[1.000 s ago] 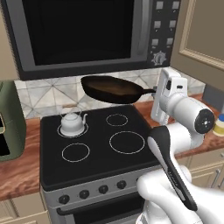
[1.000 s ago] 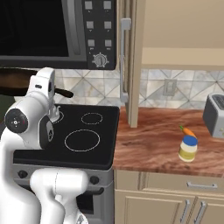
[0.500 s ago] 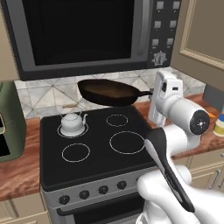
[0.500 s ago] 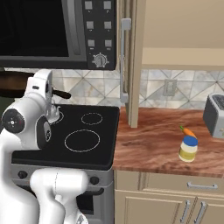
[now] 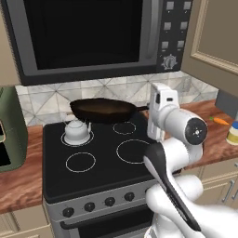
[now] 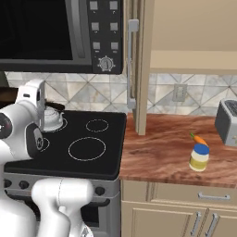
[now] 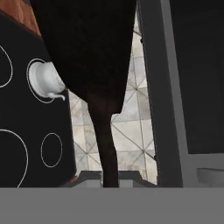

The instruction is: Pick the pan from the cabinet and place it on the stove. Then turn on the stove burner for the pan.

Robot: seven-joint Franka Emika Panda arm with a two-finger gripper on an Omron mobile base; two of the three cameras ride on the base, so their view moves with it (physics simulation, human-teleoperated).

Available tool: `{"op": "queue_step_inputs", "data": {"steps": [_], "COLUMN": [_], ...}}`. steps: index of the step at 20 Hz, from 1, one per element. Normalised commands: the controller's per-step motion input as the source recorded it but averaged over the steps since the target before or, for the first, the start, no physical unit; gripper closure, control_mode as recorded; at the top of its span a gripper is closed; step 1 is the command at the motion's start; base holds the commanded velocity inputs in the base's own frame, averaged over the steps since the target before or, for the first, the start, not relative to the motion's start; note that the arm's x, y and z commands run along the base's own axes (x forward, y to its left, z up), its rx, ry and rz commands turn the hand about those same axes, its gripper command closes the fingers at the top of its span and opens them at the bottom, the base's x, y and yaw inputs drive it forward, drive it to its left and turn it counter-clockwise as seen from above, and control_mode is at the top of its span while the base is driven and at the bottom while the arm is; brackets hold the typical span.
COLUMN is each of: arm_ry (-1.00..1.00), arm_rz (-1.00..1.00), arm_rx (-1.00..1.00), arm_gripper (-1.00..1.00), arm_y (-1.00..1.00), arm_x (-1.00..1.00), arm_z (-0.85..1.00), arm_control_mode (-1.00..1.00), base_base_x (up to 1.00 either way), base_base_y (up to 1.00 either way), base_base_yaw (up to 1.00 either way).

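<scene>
left base view: we see our gripper (image 5: 149, 108) clamped on the long handle of the round dark skillet (image 5: 103, 110), above the black glass stove's (image 5: 93, 179) far side.

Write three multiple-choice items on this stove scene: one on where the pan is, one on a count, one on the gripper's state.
1. Where is the pan?
A. held above the stove's back
B. inside the cabinet
C. on the wooden counter

2. How many ring outlines does the stove top have?
A. two
B. four
C. six

3. What state is the gripper in?
A. open and empty
B. shut on the kettle
C. shut on the pan's handle

Answers: 1 A, it hangs clear of the glass beside the kettle. 2 B, four white rings show. 3 C, the handle runs down between the fingertips.
</scene>
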Motion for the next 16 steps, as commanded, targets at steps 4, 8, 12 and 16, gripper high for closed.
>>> {"op": "queue_step_inputs", "data": {"steps": [4, 8, 12, 16], "arm_ry": [-0.01, -0.07, -0.13, -0.17], "arm_rz": [0.06, 0.07, 0.06, 0.02], "arm_rx": [0.0, 0.0, 0.0, 0.02], "arm_gripper": [1.0, 1.0, 1.0, 1.0], "arm_y": [0.27, 0.29, 0.34, 0.33], "arm_x": [0.05, 0.02, 0.0, 0.0], "arm_z": [-0.59, -0.66, -0.65, -0.54], "arm_control_mode": [-1.0, -1.0, -1.0, -1.0], "base_base_x": [0.0, 0.0, 0.0, 0.0], "base_base_y": [0.0, 0.0, 0.0, 0.0], "base_base_yaw": [0.0, 0.0, 0.0, 0.0]}}
